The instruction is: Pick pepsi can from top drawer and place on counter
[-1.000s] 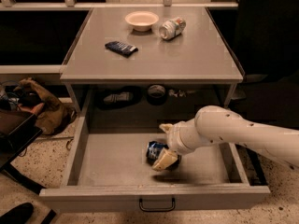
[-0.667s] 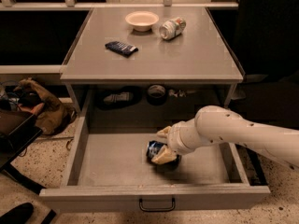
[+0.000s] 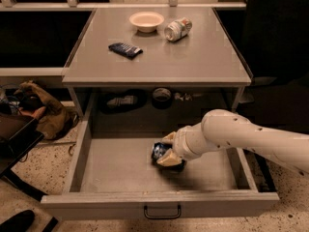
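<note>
The pepsi can (image 3: pixel 158 151), small, blue and dented, is inside the open top drawer (image 3: pixel 116 166), near the middle of its floor. My gripper (image 3: pixel 167 150) reaches into the drawer from the right on a white arm. Its tan fingers (image 3: pixel 167 160) sit above and below the can and close on it. The can is at or just above the drawer floor. The counter (image 3: pixel 159 57) is the grey tabletop above the drawer.
On the counter lie a cream bowl (image 3: pixel 146 21), a silvery-white can on its side (image 3: pixel 177 29) and a flat dark blue snack packet (image 3: pixel 125 50). The drawer's front panel carries a black handle (image 3: pixel 162 211). A brown bag (image 3: pixel 41 111) lies on the floor at left.
The gripper has closed its fingers further on the can inside the drawer, staying in much the same place. Nothing on the counter has moved.
</note>
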{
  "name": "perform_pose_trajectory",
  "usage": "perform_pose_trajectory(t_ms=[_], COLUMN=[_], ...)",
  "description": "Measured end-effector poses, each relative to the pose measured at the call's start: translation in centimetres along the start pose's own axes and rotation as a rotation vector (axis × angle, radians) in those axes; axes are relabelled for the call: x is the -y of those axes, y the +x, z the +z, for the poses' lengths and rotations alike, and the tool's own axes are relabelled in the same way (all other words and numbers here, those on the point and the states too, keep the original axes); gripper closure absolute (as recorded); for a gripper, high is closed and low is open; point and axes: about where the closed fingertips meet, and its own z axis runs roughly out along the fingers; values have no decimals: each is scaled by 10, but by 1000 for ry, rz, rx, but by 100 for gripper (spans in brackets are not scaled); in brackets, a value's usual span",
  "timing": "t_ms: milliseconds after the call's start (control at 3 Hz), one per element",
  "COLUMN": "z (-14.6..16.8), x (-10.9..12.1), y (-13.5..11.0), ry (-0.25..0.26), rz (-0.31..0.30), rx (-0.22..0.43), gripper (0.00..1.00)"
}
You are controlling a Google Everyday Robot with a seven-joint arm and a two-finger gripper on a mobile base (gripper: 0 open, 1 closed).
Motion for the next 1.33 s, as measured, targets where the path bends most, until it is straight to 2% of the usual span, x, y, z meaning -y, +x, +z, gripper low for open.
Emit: perform_pose_trajectory(t_ms=[333,667,1000,1333], z=[-18,-65,-116,-116], x=[9,25,48,49], y=[-23,-89,-159,-159], ry=[-23,-41,-21,-21], rz=[-17,-95,-202,-202], rx=[43,154,231,231], gripper=[100,100,100,100])
